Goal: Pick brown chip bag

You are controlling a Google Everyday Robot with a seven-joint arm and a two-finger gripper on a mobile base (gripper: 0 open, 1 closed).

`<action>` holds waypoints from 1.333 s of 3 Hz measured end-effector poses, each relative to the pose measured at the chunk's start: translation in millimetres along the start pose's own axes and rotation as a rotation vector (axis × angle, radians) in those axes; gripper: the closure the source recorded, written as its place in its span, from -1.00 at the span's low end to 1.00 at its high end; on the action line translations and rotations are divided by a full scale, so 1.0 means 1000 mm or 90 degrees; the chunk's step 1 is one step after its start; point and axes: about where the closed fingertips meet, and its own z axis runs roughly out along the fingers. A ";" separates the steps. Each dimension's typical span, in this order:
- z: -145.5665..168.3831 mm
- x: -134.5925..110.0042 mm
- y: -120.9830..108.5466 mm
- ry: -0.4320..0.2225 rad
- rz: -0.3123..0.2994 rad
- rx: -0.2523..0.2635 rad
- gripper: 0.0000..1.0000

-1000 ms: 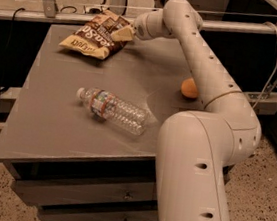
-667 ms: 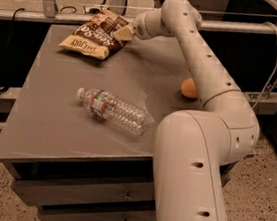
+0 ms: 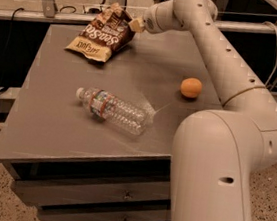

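In the camera view, the brown chip bag point(image 3: 102, 33) lies on the grey tabletop point(image 3: 51, 127) close to the far edge, its tan-yellow end pointing toward the left edge. The pincer point(image 3: 135, 25) is at the bag's far right end, touching it; it is clamped on the bag. A clear plastic bottle point(image 3: 114, 110) lies mid-tabletop, and an orange point(image 3: 191, 87) sits near the right edge.
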 end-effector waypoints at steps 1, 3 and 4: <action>-0.047 -0.014 -0.001 -0.020 0.012 0.035 1.00; -0.121 -0.045 0.009 -0.073 0.042 0.112 1.00; -0.129 -0.057 0.009 -0.096 0.086 0.129 1.00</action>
